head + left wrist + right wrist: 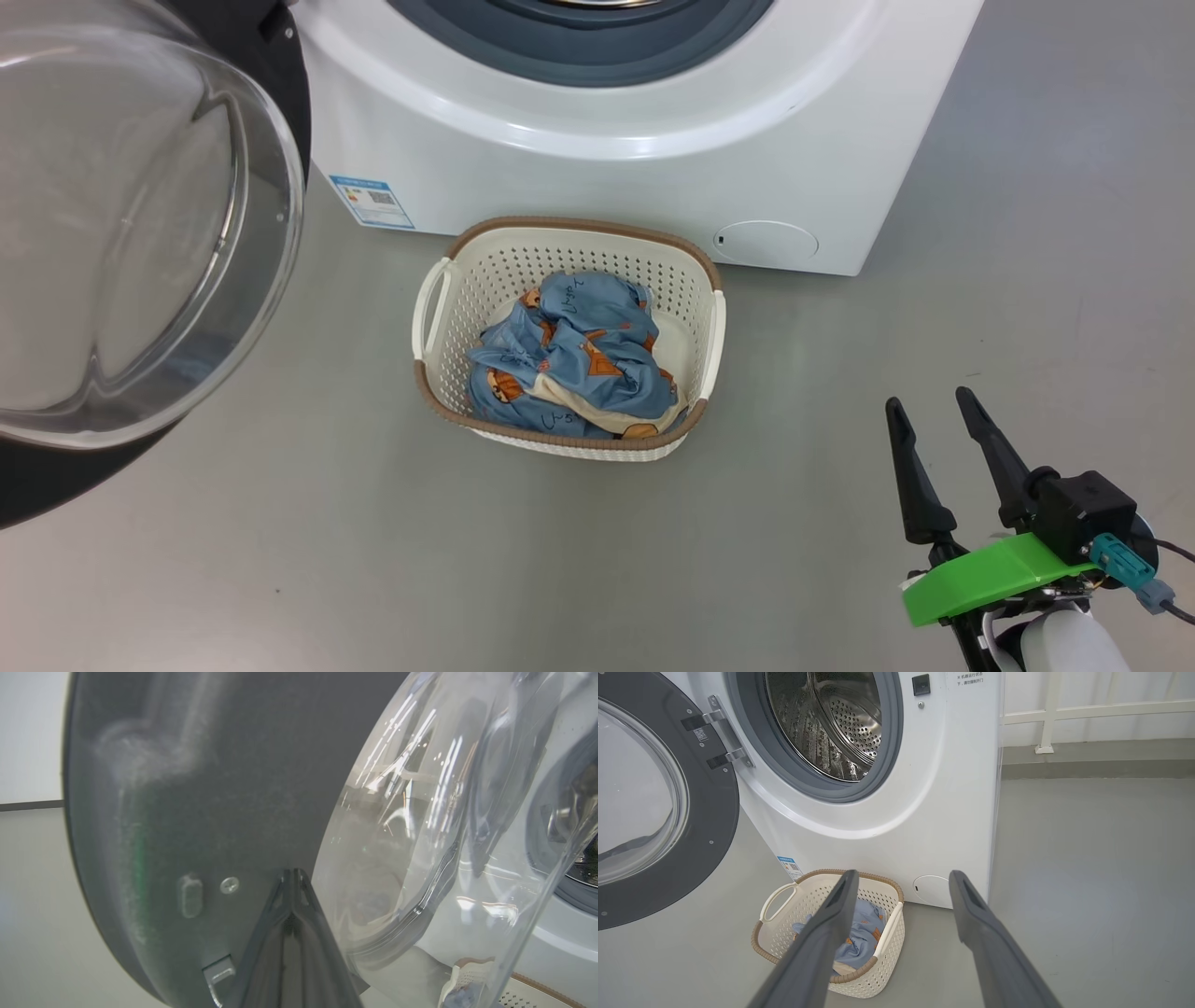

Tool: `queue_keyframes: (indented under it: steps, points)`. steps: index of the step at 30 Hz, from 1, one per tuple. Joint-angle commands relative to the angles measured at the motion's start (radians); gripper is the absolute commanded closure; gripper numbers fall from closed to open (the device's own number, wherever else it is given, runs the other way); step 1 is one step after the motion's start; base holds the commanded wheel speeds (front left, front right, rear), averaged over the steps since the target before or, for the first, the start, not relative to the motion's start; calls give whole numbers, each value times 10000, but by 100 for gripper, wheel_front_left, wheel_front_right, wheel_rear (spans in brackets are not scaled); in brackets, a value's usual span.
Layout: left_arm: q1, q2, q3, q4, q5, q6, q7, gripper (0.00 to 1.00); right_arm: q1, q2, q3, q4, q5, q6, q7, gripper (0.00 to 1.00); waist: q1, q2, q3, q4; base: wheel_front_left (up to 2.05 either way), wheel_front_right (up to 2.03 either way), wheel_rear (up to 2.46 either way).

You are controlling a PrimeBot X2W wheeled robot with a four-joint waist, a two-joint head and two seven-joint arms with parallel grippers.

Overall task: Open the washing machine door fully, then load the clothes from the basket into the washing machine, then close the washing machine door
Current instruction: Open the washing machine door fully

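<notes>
The black-rimmed washing machine door (712,812) is seen swung open, clear bowl bulging; left gripper (292,877) is closed, right gripper (926,399) spread.

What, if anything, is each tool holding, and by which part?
Nothing is held. The right tool hangs open right of the basket; the left tool is shut on nothing, its tip near the washing machine door.

Floor (1027,233): smooth grey, slight sheen, soft pale glare patches, a few faint scuffs. Far side: white wall (1111,690) with a white rail (1101,711) on a post, above a low grey ledge (1097,758). Dark skirting strip (30,806) where wall meets floor.
</notes>
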Motion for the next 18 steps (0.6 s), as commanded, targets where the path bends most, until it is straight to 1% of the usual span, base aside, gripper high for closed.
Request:
queue_keyframes:
  steps: [1,5,9,13,14,18]
  points:
    - [-288,782,324,-156,-99,-14,-51,100,-229,24,341,-188,-156,62,-49,0,-1,-1,-17,1,0,0,0]
    - [-278,773,342,-281,-68,-14,-51,100,-211,24,335,-175,-132,62,-49,0,-1,-1,-74,4,0,0,0]
    - [-98,666,320,-766,35,-15,-51,100,-185,24,331,-166,-87,62,-49,0,-1,-1,-158,12,0,0,0]
    - [281,361,328,-1472,149,-15,-51,100,-127,24,321,-153,-25,62,-49,0,-1,-1,-286,29,0,0,0]
    - [281,361,328,-1472,149,-15,-51,100,-127,24,321,-153,-25,62,-49,0,-1,-1,-286,29,0,0,0]
    - [766,-81,216,-2425,311,-15,-51,100,-55,24,305,-143,34,62,-49,0,-1,-1,-418,55,0,0,0]
